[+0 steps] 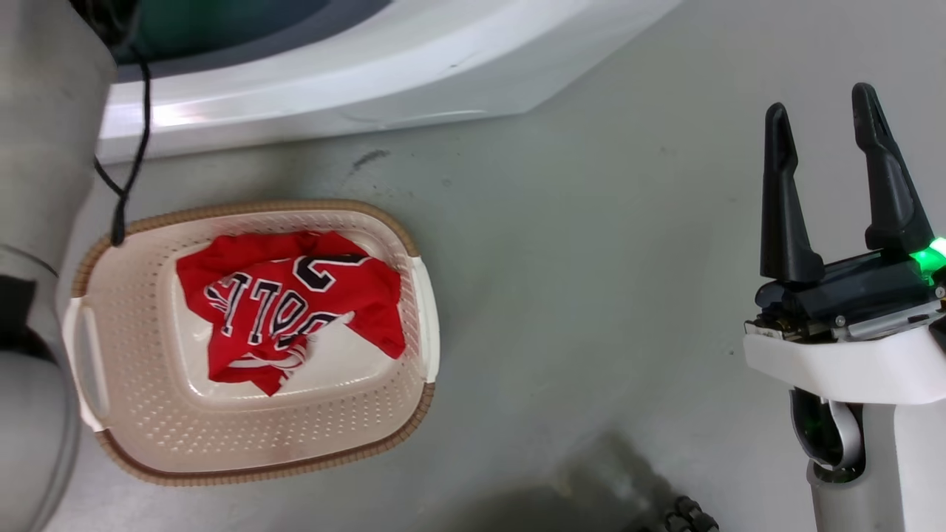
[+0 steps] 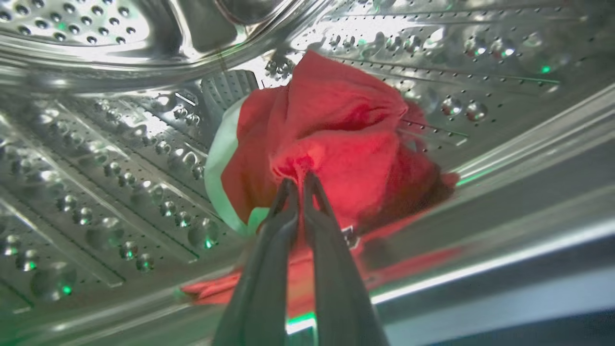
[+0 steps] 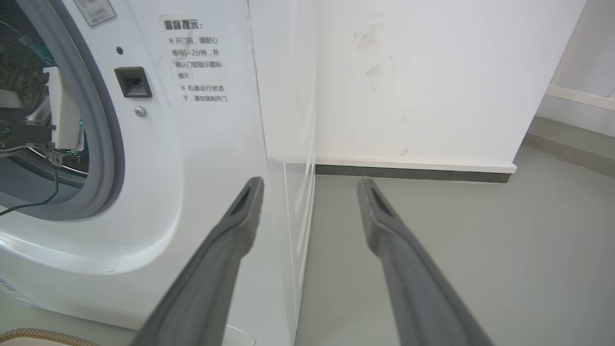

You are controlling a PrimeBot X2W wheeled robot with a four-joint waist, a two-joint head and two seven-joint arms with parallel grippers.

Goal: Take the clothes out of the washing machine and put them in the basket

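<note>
Inside the drum (image 2: 120, 144), left pincer (image 2: 299, 180) pinches red garment (image 2: 336, 139)

Beside the washer (image 3: 206, 144), the right pincer (image 1: 820, 103) hangs spread above the floor (image 1: 591, 258). A red jersey (image 1: 281, 303) lies crumpled in the basket (image 1: 244, 208), which stands on the floor just before the washer.

Head view bright, even; soft shadow on floor (image 1: 562, 318), glare streak on washing machine (image 1: 332, 89). Left wrist view: harsh glare off drum (image 2: 96, 158), green glints, clothes (image 2: 336, 134) slightly soft, edges warped. Right wrist view: washed-out wall (image 3: 432, 86), right hand (image 3: 310, 185) soft close up.
</note>
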